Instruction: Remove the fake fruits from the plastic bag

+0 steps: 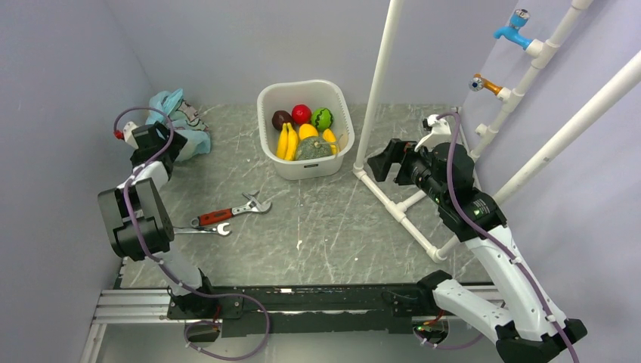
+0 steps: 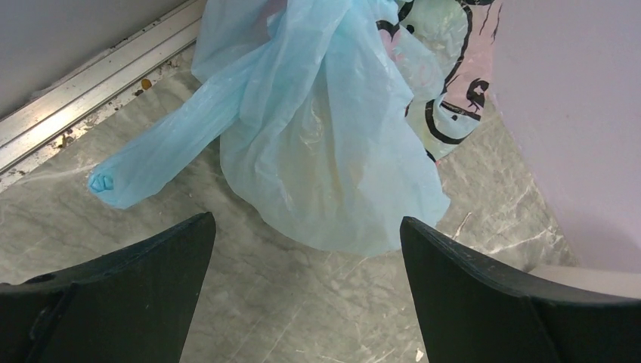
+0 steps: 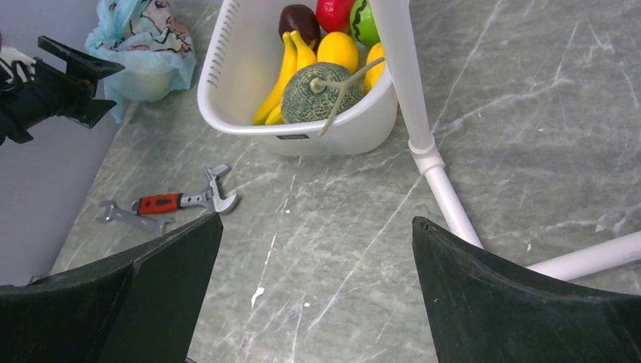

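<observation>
Light-blue, thin and crinkly, the plastic bag with a cartoon face printed on its side lies slumped in the far left corner of the grey marbled bench. It sits close against the side wall, with one loop handle trailing out across the bench. The left jaws stand wide just short of its bulging lower fold and hold nothing, a pose that looks suited to pinching the film. A pale yellowish shape shows through the plastic in the left wrist view; I cannot tell whether it is a fruit or only folds.

The glossy fake fruits in sight (yellow bananas, a yellow round one, a red apple, a green one) sit in the white plastic basket at mid-bench. With them are a dark maroon ball and a grey-green netted melon. The right jaws, also wide and empty, hang well apart on the right, facing the basket.

The corner hems the bag on two sides, so I judge the free way out runs toward the middle of the bench. A red-handled adjustable wrench and a silver spanner lie nearer the bases. The white pipe frame stands just beside the basket, narrowing the right arm's approach.
</observation>
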You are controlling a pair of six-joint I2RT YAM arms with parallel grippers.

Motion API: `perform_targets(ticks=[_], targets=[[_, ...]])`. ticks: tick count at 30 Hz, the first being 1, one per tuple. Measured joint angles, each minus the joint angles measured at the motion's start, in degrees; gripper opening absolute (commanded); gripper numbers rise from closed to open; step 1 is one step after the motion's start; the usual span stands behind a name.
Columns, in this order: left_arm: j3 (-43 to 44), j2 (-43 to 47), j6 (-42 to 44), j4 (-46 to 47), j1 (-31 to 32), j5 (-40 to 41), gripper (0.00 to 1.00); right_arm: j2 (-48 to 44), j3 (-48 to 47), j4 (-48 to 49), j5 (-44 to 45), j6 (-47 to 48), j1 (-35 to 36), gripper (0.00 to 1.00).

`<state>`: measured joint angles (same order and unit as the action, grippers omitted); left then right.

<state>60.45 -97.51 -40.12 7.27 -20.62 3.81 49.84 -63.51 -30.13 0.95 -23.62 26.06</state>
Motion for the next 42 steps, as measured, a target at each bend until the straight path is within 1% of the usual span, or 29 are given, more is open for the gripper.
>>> perform_targets(ticks=[2,3,7,9,11,13,18,26,30,33,36,42], targets=[[0.0,-1.1,0.0,1.0,0.0,-0.1,0.99,0.0,-0.1,-0.5,-0.1,-0.1,0.0,1.00],[0.0,-1.6,-0.1,1.7,0.0,-0.2,0.97,-0.1,-0.1,-0.7,-0.4,-0.2,0.0,1.00],[0.0,-4.1,-0.2,3.9,-0.1,-1.1,0.95,-1.2,-0.1,-1.0,-1.5,-0.7,0.0,1.00],[-0.1,-5.5,-0.3,4.4,-0.1,-1.5,0.91,-2.1,-0.1,-1.5,-1.6,-1.0,0.0,1.00],[-0.5,-6.1,-0.2,4.6,-0.1,-1.6,0.82,-2.8,-0.1,-1.9,-1.7,-1.2,0.0,1.00],[-1.0,-6.3,-0.3,5.4,-0.2,-2.4,0.77,-3.1,-0.1,-2.5,-1.9,-1.4,0.0,1.00],[-1.0,-6.4,-0.3,7.6,-0.8,-4.7,0.58,-3.1,0.0,-3.3,-2.6,-1.7,0.0,1.00],[-1.1,-7.1,0.0,9.6,-1.7,-8.5,0.31,-3.2,0.5,-3.3,-3.0,-1.7,0.0,1.00],[-1.0,-7.0,0.2,9.8,-1.7,-9.2,0.12,-3.2,0.8,-3.5,-3.3,-1.7,0.0,1.00],[-0.9,-6.8,0.5,8.7,-1.2,-9.1,0.01,-3.3,1.5,-3.5,-3.5,-1.8,0.0,1.00],[0.4,-6.8,1.1,5.7,0.2,-8.8,0.00,-3.5,2.1,-3.7,-3.6,-1.9,0.0,1.00],[5.4,-6.5,2.0,-3.8,5.0,-7.1,0.00,-3.5,2.2,-3.7,-4.1,-1.9,0.0,1.00]])
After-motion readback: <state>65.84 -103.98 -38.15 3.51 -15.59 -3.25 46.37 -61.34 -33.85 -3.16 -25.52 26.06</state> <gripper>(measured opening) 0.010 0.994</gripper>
